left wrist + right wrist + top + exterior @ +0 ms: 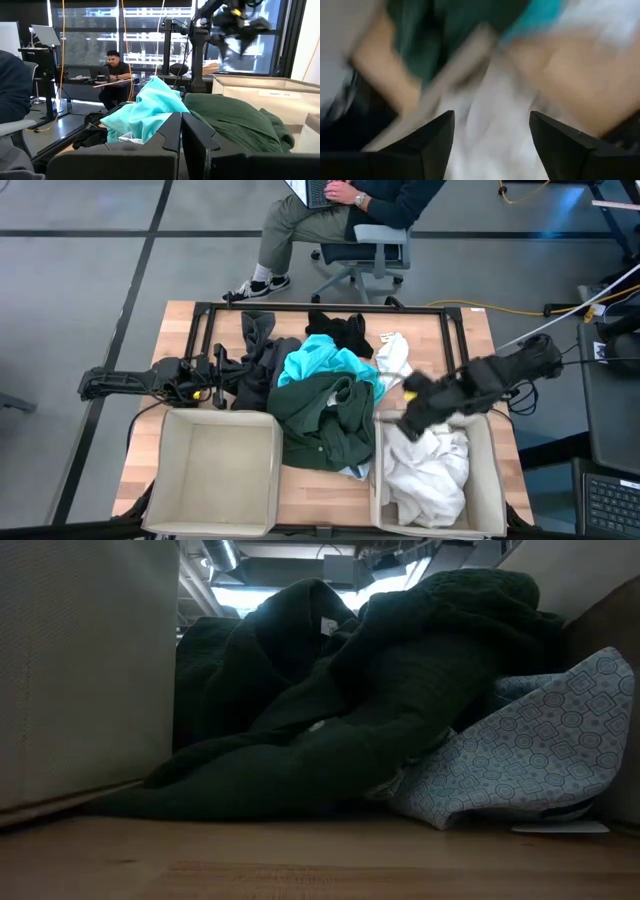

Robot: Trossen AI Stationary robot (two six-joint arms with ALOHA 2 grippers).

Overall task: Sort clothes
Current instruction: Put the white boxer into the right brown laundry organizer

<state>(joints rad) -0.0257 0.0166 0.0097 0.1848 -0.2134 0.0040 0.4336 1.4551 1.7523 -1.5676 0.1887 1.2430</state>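
Clothes (320, 395) are heaped mid-table, floppy and light, so pinch a raised fold of the green top. Right gripper (492, 145) hangs spread wide above the white-filled bin (495, 470); left gripper (181, 145) is closed.

Even overhead light falls on the table (180, 320); the low view is dim and backlit, windows glare behind the left wrist, and heavy motion blur smears the right wrist view.

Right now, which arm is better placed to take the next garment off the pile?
Probably the right. Its end effector is open above the right bin's edge, next to the dark green garment. The left end effector is shut at the pile's far-left edge by the dark grey garment.
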